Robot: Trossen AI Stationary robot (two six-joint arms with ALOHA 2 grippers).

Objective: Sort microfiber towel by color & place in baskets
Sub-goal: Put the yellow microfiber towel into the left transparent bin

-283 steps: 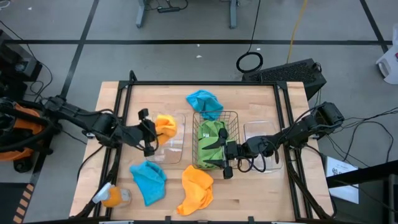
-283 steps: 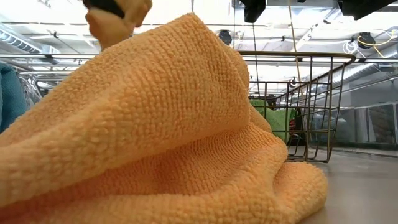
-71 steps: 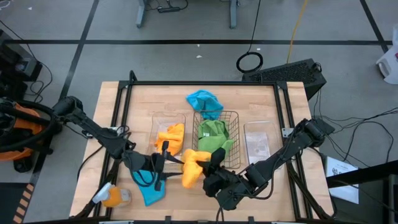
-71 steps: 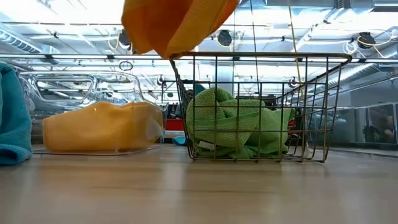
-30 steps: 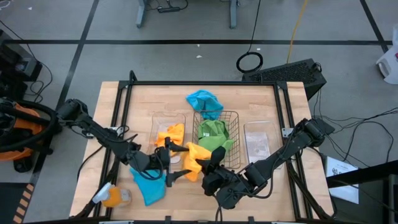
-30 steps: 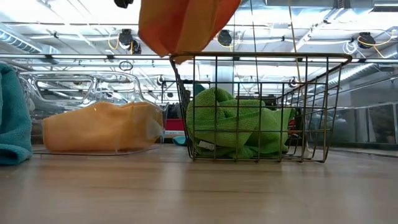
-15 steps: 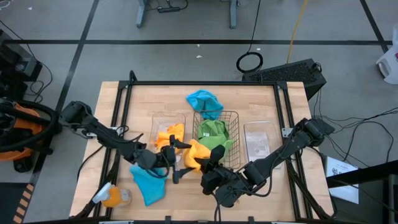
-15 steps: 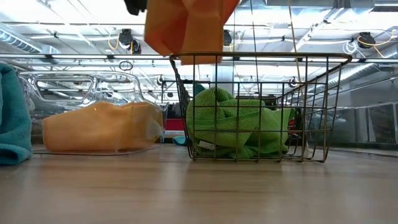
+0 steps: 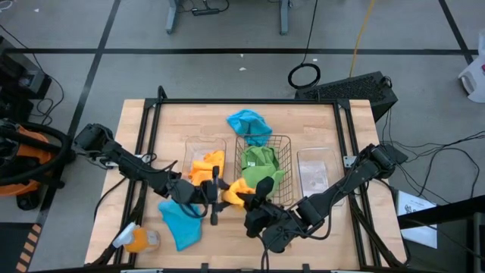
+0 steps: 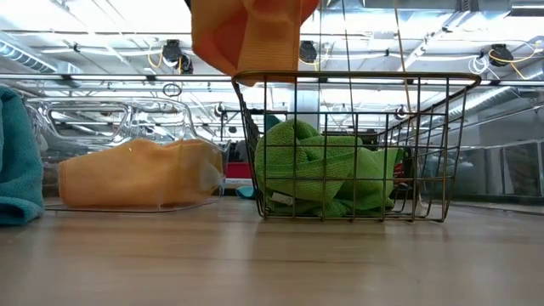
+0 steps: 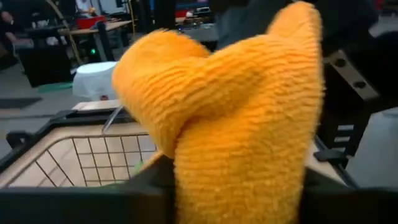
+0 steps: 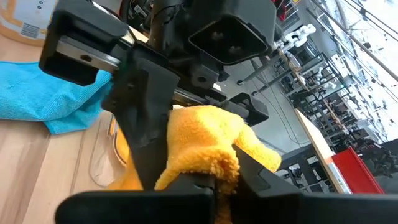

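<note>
**Orange towel gripped by the right gripper**

The orange towel (image 9: 233, 191) hangs above the table at frame centre, just left of the wire basket (image 9: 282, 142). The right gripper (image 9: 244, 199) is clenched on it from the lower right. The left gripper (image 9: 214, 196) is closing on the same towel from the left. The wire basket contains green towels (image 9: 260, 165). The clear basket (image 9: 198, 142) beside it contains another orange towel (image 9: 206, 164).
</note>
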